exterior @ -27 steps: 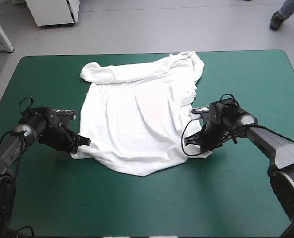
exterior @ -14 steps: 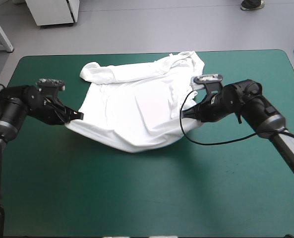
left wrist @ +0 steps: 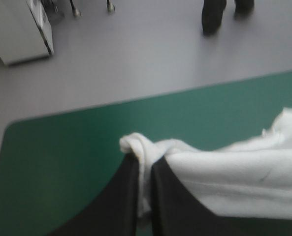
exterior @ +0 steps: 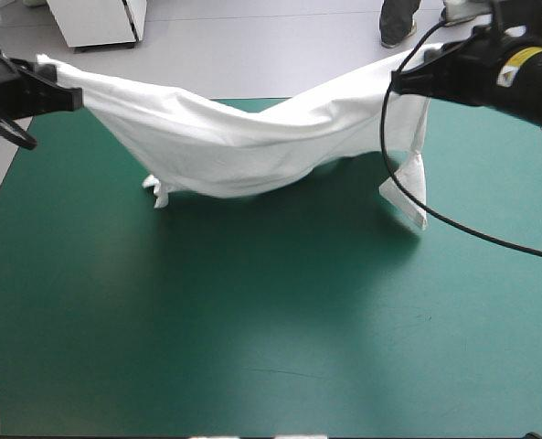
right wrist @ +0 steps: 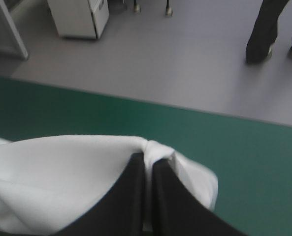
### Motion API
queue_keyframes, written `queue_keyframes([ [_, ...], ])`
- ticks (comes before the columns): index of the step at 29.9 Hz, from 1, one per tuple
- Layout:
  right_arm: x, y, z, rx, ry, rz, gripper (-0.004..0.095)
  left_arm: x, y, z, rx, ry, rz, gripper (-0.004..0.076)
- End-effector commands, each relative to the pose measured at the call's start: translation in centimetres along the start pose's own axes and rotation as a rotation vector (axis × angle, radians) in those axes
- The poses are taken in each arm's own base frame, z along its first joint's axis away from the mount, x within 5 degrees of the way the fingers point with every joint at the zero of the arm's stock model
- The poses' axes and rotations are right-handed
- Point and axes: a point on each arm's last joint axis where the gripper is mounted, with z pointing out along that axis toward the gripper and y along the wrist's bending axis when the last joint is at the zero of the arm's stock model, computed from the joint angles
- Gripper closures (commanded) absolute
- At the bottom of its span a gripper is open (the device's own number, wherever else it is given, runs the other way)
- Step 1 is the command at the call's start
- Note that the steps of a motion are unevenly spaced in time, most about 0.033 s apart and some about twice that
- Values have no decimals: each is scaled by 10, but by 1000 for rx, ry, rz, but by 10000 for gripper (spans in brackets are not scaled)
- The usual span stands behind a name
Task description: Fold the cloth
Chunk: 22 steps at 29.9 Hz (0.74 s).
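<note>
The white T-shirt (exterior: 225,137) hangs stretched between both raised arms above the far half of the teal-green table (exterior: 252,320). It sags in the middle, and its lower ends (exterior: 156,190) trail near the table. My left gripper (exterior: 69,96) is shut on the T-shirt's left corner (left wrist: 136,145), cloth bunched between the black fingers (left wrist: 121,196). My right gripper (exterior: 397,80) is shut on the T-shirt's right corner (right wrist: 153,147), cloth pinched between its fingers (right wrist: 131,196). A sleeve (exterior: 412,187) dangles below the right gripper.
A white cabinet (exterior: 97,20) stands on the floor beyond the table's far left corner. The T-shirt casts a shadow on the cover's middle (exterior: 280,219).
Both arms have risen and spread apart, lifting the T-shirt off the table. Earlier it lay spread flat with the grippers at its near corners.
</note>
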Motion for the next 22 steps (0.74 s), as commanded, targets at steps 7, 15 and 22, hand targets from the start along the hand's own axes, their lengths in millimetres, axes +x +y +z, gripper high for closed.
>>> queue_keyframes([
  [7, -46, -17, -121, 52, -503, 15, 922, -50, -8, -116, -84, -540, 61, 733],
  [15, -52, -20, -150, 53, -633, -2, 922, -54, 0, -143, -235, -631, 103, 733],
  [22, -64, -12, -101, 54, -632, -54, 923, -64, 2, -97, -176, -587, 125, 733],
])
